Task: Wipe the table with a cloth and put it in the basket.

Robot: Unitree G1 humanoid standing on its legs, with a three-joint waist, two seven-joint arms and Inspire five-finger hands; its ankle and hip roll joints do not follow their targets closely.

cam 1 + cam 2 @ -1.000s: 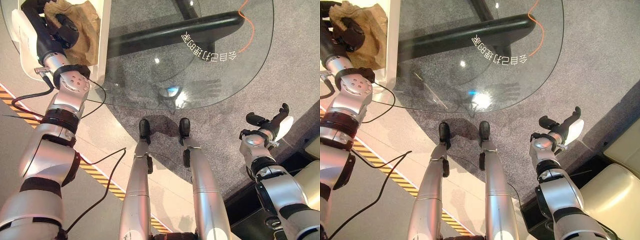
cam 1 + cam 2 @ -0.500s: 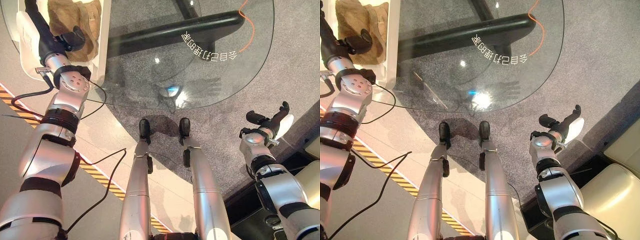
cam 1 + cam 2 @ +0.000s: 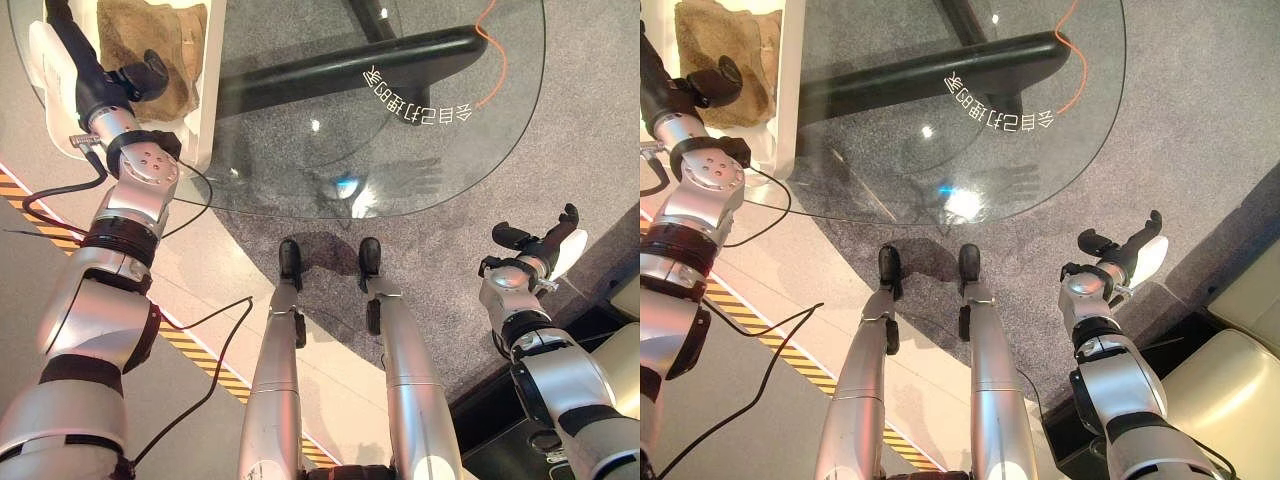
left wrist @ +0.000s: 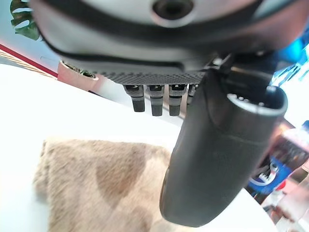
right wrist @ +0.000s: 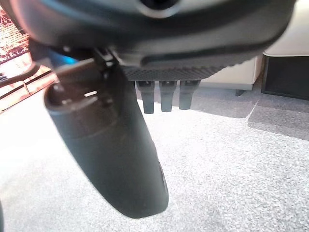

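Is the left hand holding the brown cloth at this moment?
No, the left hand is open above the brown cloth, which lies free inside the white basket, as the left wrist view shows.

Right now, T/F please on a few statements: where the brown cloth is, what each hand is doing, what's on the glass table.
1. The brown fuzzy cloth lies in the white basket. True.
2. The left hand is clamped on the cloth. False: its fingers are straight above the cloth and hold nothing.
3. The right hand rests on the round glass table. False: it hangs open over the grey carpet, off the table.
4. The cloth lies spread on the glass table. False: it is in the basket.
5. The basket stands at the table's left edge. True.
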